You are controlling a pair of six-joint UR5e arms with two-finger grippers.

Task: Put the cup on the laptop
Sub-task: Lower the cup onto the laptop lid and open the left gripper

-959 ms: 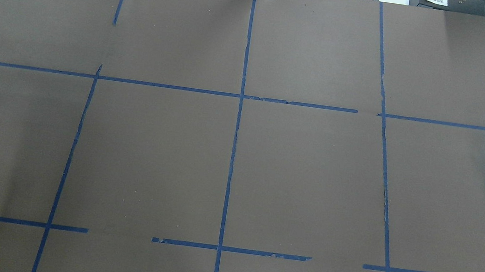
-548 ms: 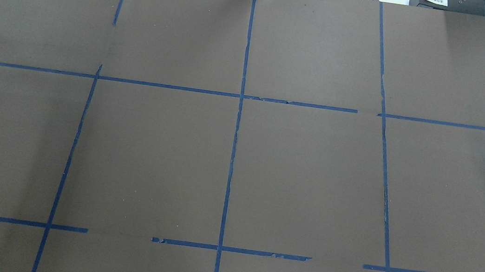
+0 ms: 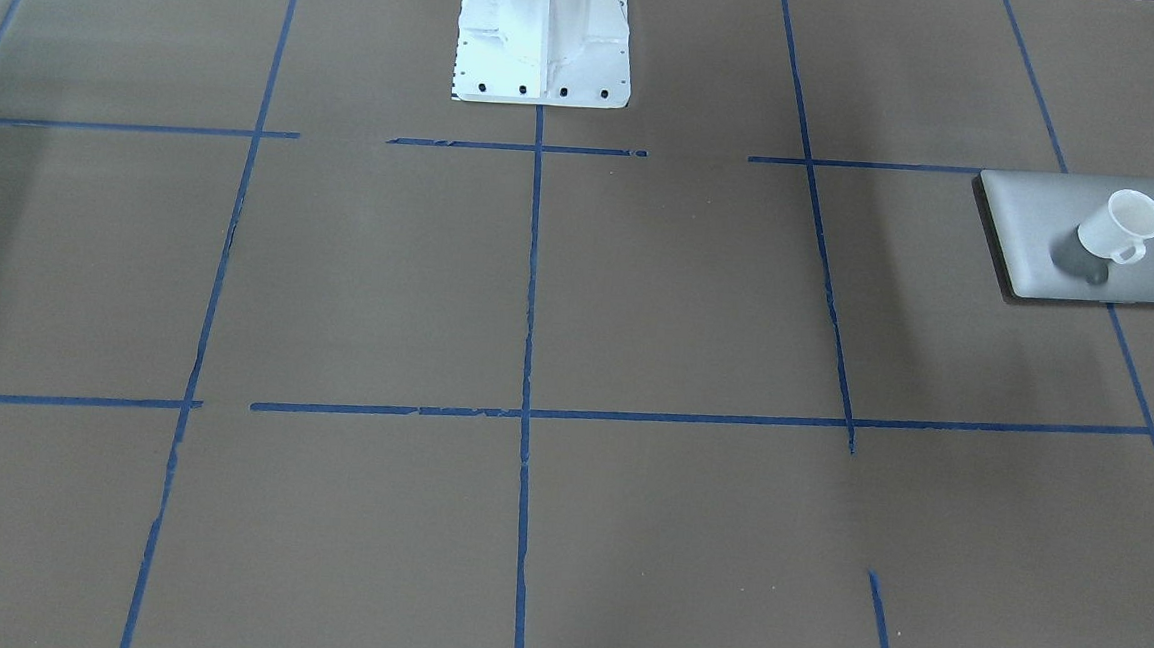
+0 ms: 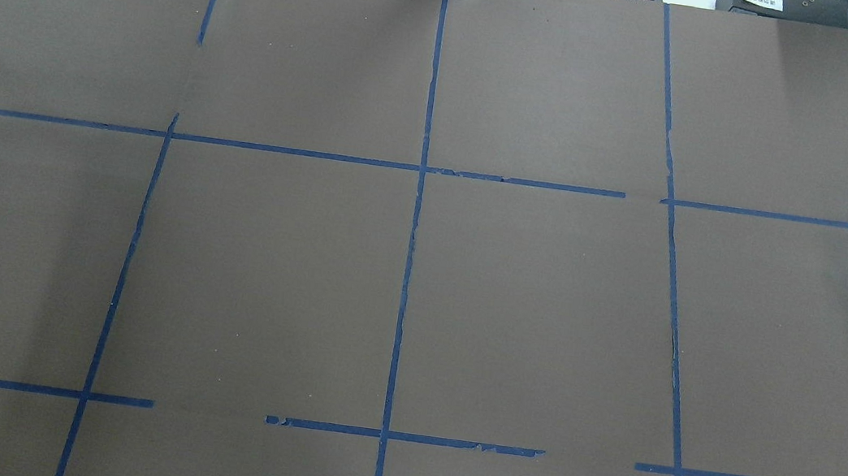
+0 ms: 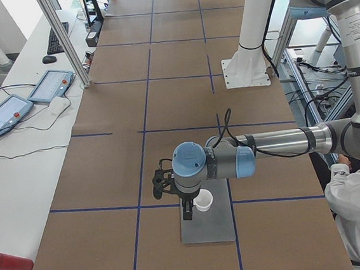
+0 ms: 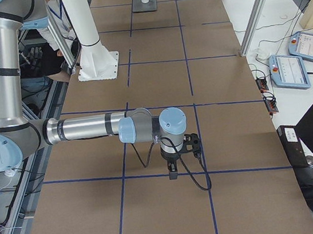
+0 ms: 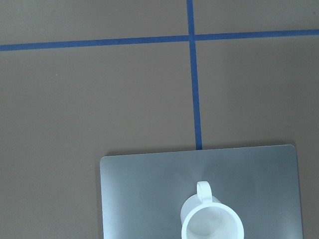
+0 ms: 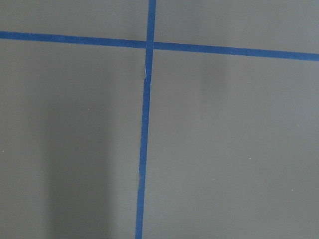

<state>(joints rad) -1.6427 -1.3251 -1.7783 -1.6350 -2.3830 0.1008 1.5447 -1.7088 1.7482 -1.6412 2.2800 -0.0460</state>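
cup (image 3: 1116, 225) is stood upright on laptop (image 3: 1029, 216), handle turned away from robot base (image 3: 542, 41) | laptop is laid lengthwise along counter (image 3: 639, 298) | jaws of left gripper (image 5: 187, 215) and right gripper (image 6: 173, 175): state cannot be told

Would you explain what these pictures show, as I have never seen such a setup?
Two robot arms stand at a brown table marked with blue tape. Two pictures look down from fixed cameras, two look along the table from its ends, and two come from cameras on the wrists. A white cup stands upright on a grey laptop, with nothing gripping it. The left arm's pincer hangs near the cup; the right arm's pincer hangs over bare table. Whether either is open is unclear.
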